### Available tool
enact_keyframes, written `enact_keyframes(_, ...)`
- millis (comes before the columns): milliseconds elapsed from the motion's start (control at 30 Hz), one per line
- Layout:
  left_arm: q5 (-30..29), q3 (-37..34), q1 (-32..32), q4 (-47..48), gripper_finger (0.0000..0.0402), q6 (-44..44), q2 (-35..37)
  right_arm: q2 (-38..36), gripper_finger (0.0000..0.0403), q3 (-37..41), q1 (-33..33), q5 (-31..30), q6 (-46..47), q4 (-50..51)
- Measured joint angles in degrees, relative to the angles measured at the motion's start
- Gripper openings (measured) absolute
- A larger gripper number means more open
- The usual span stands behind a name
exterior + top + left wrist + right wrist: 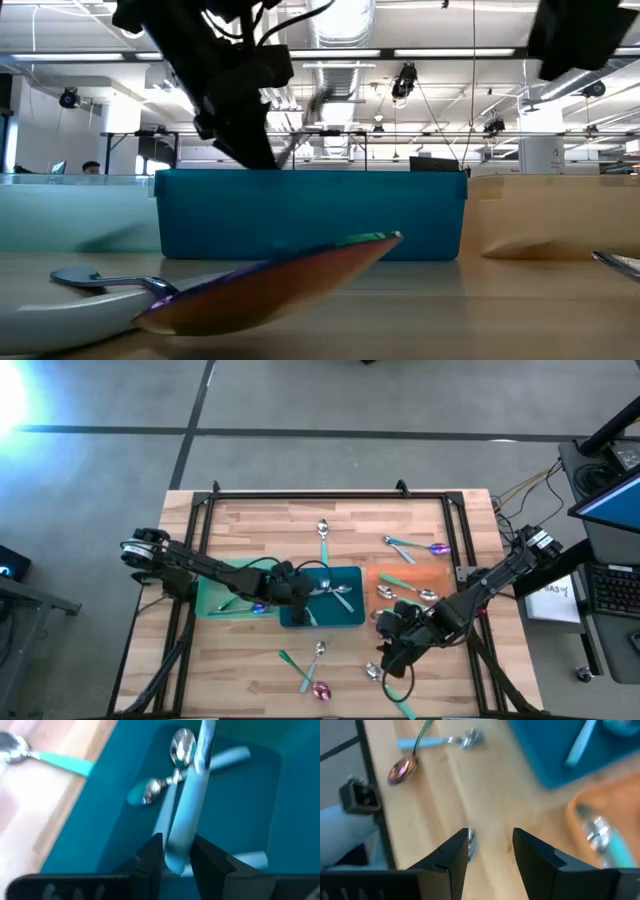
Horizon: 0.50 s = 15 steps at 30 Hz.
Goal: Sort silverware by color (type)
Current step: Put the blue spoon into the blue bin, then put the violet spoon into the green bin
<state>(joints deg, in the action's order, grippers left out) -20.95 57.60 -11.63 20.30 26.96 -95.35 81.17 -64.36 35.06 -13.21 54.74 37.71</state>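
My left gripper (177, 855) (303, 590) is over the teal tray (345, 618), shut on a teal-handled spoon (192, 785). Two more teal-handled spoons (165, 785) lie crossed on the tray floor beneath it. My right gripper (490, 845) (388, 650) hangs open over bare wood near the table's near edge, with a silver spoon (471, 845) (372, 672) lying just beside one finger. Silver spoons (425, 596) rest in the orange tray (440, 575), and a purple spoon (258, 607) lies in the green tray (215, 592). My left gripper pinches the teal-handled spoon by the free end of its handle (176, 857) between the two fingers. The handle runs on forward from the fingers over the teal tray, bowl end farthest away. Whether the spoon rests on the tray, I cannot tell.
Loose spoons lie on the wood: a teal-handled one (322, 535) near the far edge, a teal and a purple one (435, 548) far right, a crossed pair (310, 660), one of them purple, and a green-handled one by the near edge. A black frame (330, 495) borders the table.
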Motion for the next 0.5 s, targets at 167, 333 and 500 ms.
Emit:
enact_keyframes(167, 1.84, -0.01, 0.01, 1.75, 0.009, 1.56, -0.02, 0.0, 0.0144, 0.79, 0.56, 6.06, 4.41, 0.01)
enact_keyframes(333, 3.73, 0.54, -0.19, 1.75, 0.0093, 2.46, -0.02, 0.0, 0.0144, 0.9, 1.19, 7.57, 5.48, 0.07)
enact_keyframes(500, 5.92, 2.23, -1.47, 1.7, 0.0094, 1.07, -0.02, 0.0, 0.0144, 0.9, 1.34, 7.11, 4.87, 2.72)
